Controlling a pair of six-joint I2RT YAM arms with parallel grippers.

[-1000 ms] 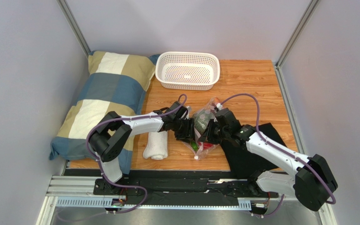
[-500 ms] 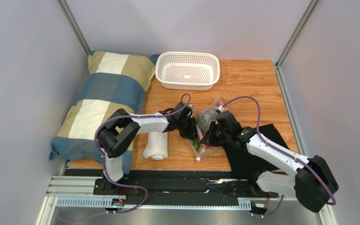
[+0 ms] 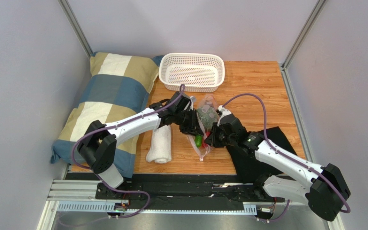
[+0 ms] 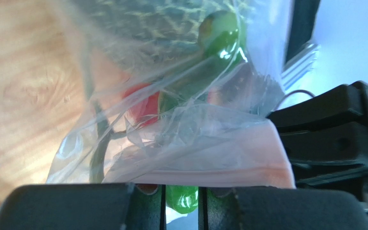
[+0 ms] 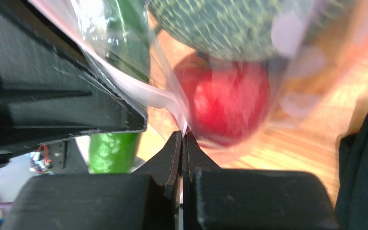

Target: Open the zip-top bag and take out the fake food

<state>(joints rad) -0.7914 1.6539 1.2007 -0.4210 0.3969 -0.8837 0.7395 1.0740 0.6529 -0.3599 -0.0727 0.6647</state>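
Note:
The clear zip-top bag (image 3: 205,103) hangs between my two grippers at the table's middle, with its white slider (image 3: 201,158) at the near end. My left gripper (image 3: 194,127) pinches the pinkish zip strip (image 4: 195,167); its jaws stand a narrow gap apart (image 4: 181,191). My right gripper (image 3: 211,139) is shut on the bag's thin edge (image 5: 183,136). Inside are the bumpy green vegetable (image 3: 207,116) (image 5: 219,24), the red tomato (image 5: 226,103) (image 4: 142,103) and the green pepper (image 3: 199,141) (image 4: 222,33) (image 5: 111,151). The purple-and-orange piece is hidden.
A white basket (image 3: 191,72) stands at the back. A rolled white towel (image 3: 159,143) lies left of the bag. A checked pillow (image 3: 106,103) fills the left side. A black cloth (image 3: 262,148) lies under the right arm.
The left gripper has risen while the right one stayed in place, the left arm stretching out. The bag now hangs stretched between them and the green pepper shows at its near end.

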